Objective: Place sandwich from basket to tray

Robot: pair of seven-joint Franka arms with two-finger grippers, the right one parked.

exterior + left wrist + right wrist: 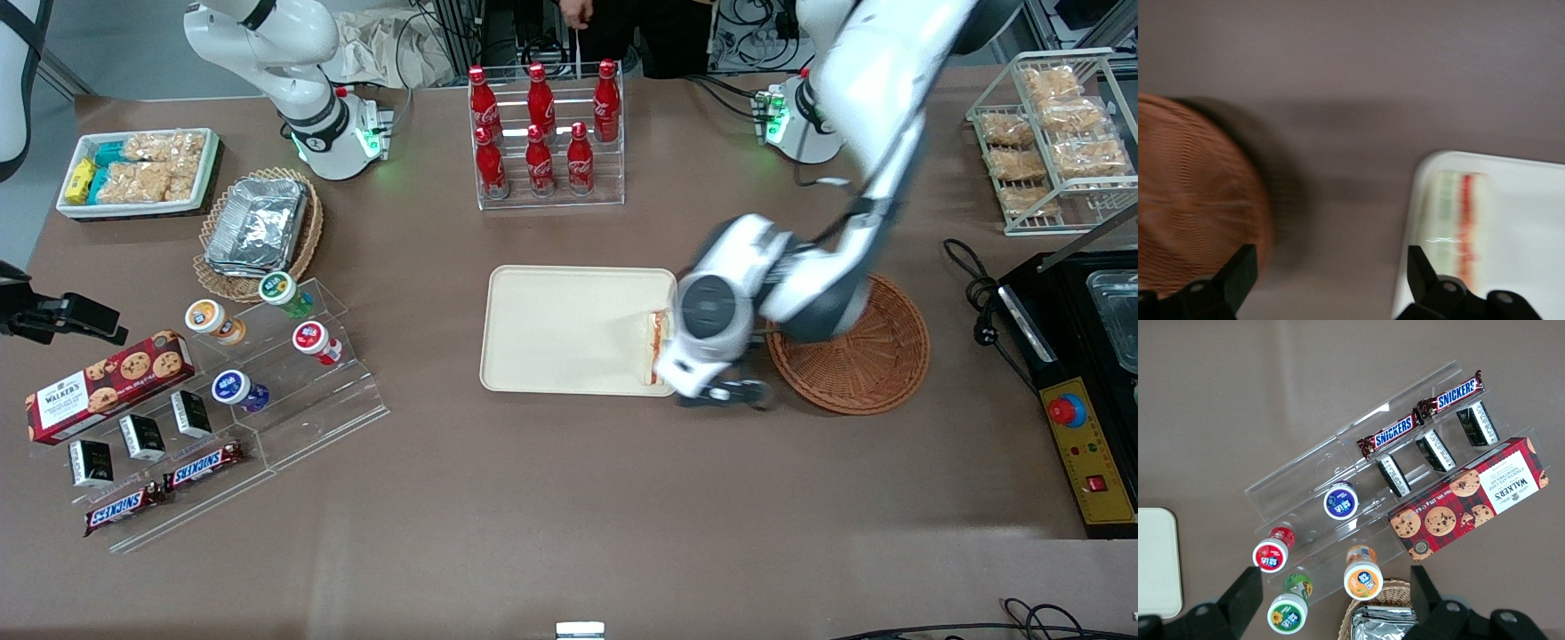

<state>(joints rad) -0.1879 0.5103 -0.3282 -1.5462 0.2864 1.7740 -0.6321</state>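
Note:
The sandwich (656, 343) (1457, 227), white bread with a red filling, lies on the cream tray (569, 329) (1528, 193), right at the rim nearest the basket. The reddish-brown wicker basket (880, 364) (1191, 193) stands beside the tray toward the working arm's end and shows nothing in it. My gripper (725, 389) (1331, 257) hangs open over the strip of bare table between tray and basket, with nothing between its fingers. The arm hides part of the basket's rim in the front view.
A rack of red cola bottles (542, 133) stands farther from the front camera than the tray. A black appliance (1085, 373) and a wire snack rack (1049, 133) sit at the working arm's end. An acrylic stand with cups (284, 356) and a foil-container basket (258, 227) lie toward the parked arm's end.

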